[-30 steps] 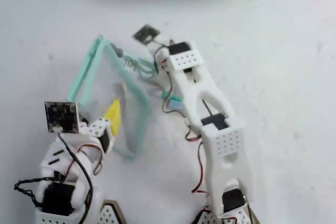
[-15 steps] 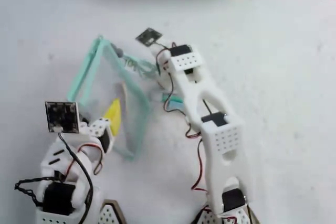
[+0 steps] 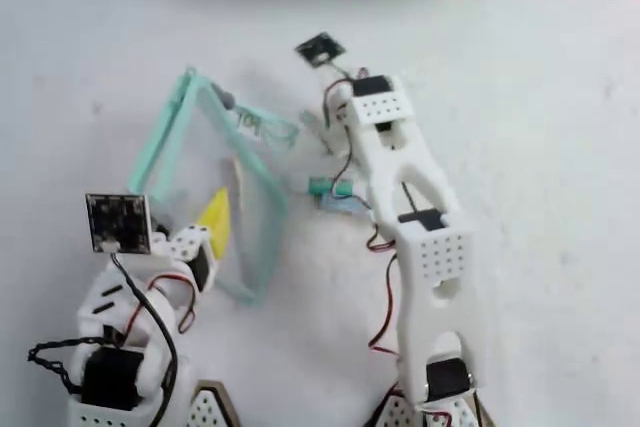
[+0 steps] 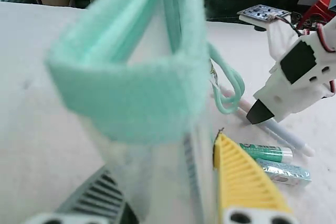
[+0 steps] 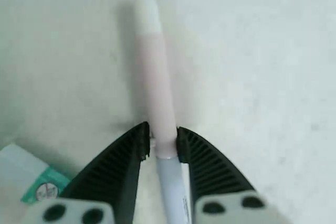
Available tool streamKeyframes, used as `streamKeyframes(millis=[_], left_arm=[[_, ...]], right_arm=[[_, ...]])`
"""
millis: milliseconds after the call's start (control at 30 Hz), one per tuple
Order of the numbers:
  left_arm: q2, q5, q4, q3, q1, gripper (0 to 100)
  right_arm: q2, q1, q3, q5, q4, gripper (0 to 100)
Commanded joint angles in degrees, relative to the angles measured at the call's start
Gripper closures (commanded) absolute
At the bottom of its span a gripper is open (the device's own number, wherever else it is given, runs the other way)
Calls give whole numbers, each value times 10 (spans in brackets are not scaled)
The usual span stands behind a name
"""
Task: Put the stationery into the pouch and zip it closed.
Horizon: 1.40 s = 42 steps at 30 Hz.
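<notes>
The clear pouch (image 3: 200, 162) with mint trim lies open at the left middle of the table. My left gripper (image 3: 222, 219) is shut on its near edge, the yellow finger (image 4: 241, 182) against the clear wall of the pouch (image 4: 136, 87). To the right of the pouch, my right gripper (image 5: 160, 132) is low over the table, its black fingers shut around a pink and white pen (image 5: 155, 77). From the left wrist view, the right gripper (image 4: 257, 115) touches the pen (image 4: 283, 132) beside the pouch's mint pull loop (image 4: 228, 85).
A green tube (image 3: 328, 187) and a small pale green packet (image 3: 345, 203) lie by the right arm, seen closer as the tube (image 4: 265, 152) and the packet (image 4: 286, 172). Open white table stretches to the right and behind.
My right arm has swung to the right, away from the pouch's pull loop, and its gripper now sits over the pen. The left arm and pouch have stayed put.
</notes>
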Motion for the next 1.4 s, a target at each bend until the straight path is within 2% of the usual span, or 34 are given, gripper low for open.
streamKeyframes(millis=[0, 133, 400, 567, 667, 967, 1100, 1367], left_arm=[[-4, 4, -15, -22, 7, 797], [-4, 2, -11, -22, 41, 793], [-4, 2, -11, -22, 44, 793], [-4, 2, -11, -25, 45, 792], [-4, 2, -5, -25, 58, 757], [-4, 0, 22, -38, 89, 738], [-4, -40, 23, -38, 89, 740], [-4, -18, 23, -38, 89, 740]], right_arm=[[-13, 10, -66, -11, 51, 981], [-18, 10, -140, -12, 132, 981], [-113, 8, -305, -12, 290, 981], [-173, 8, -324, -12, 302, 981], [-207, 9, -324, -12, 304, 981], [-395, -25, -172, -12, 302, 981], [-504, -65, -113, -12, 301, 981], [-662, -135, -22, -13, 300, 981]])
